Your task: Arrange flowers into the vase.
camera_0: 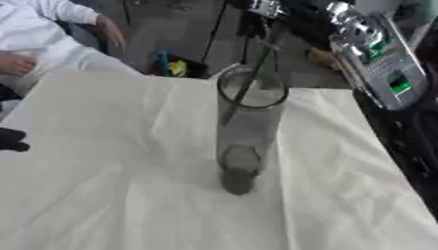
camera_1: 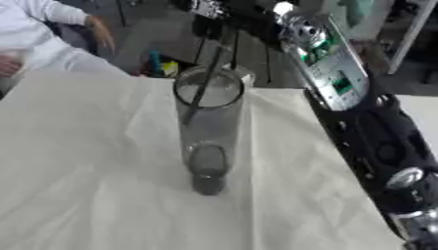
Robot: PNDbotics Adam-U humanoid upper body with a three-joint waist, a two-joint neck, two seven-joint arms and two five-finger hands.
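A tall clear glass vase [camera_0: 248, 132] stands upright in the middle of the white-clothed table [camera_0: 102, 190]. A thin dark flower stem [camera_0: 255, 73] slants down through the vase's mouth, its lower end inside the glass. The stem's top runs up to my right hand [camera_0: 267, 7] at the upper edge, which seems half open round it; the bloom is out of view. My right forearm [camera_0: 376, 58], silver with green lights, comes in from the upper right. My left hand [camera_0: 10, 139] shows as a dark shape at the left edge, away from the vase.
The table's right edge [camera_1: 342, 161] runs diagonally, with my dark right arm [camera_1: 385, 146] along it. A person in white [camera_0: 43, 39] sits beyond the far left corner. Blue and yellow items [camera_0: 168, 66] lie on the floor behind the table.
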